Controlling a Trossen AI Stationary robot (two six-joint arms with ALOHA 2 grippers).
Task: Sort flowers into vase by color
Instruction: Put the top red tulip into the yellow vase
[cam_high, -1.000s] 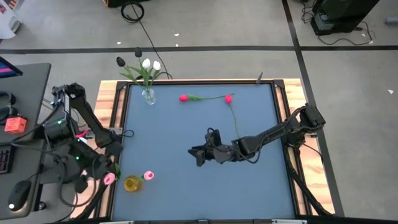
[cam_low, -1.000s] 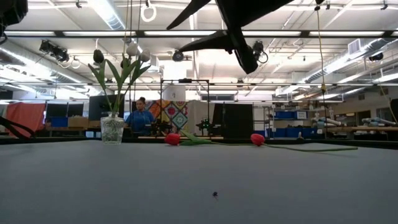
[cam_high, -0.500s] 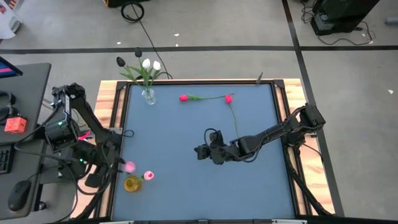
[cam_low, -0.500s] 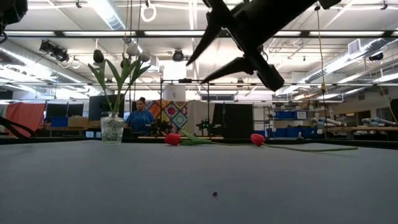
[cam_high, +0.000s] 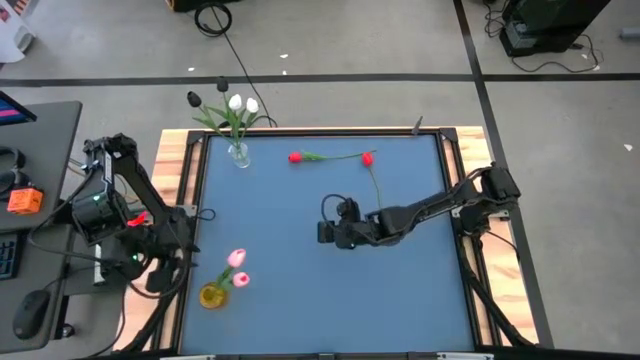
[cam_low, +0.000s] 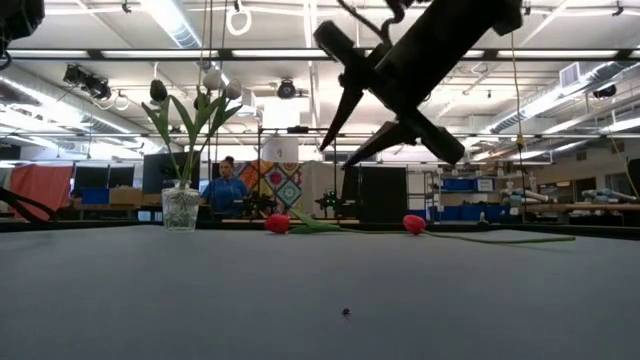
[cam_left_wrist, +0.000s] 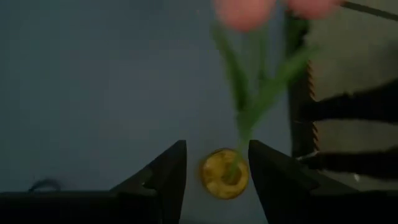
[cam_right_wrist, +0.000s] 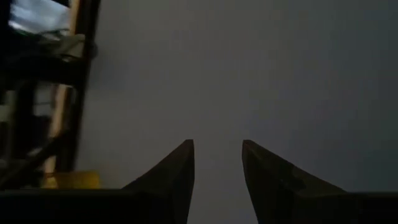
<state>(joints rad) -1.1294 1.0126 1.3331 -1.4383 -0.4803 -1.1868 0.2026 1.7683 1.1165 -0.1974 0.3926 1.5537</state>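
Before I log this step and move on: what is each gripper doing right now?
Left gripper: open, holding nothing, above the yellow vase with the pink tulips.
Right gripper: open, empty, over the blue table.

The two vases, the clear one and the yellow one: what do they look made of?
The clear vase looks like glass or clear plastic: see-through, with a patterned, glinting wall. The yellow vase looks like tinted glass or plastic, translucent and glossy around the pink tulips' stems; which one, I cannot tell.
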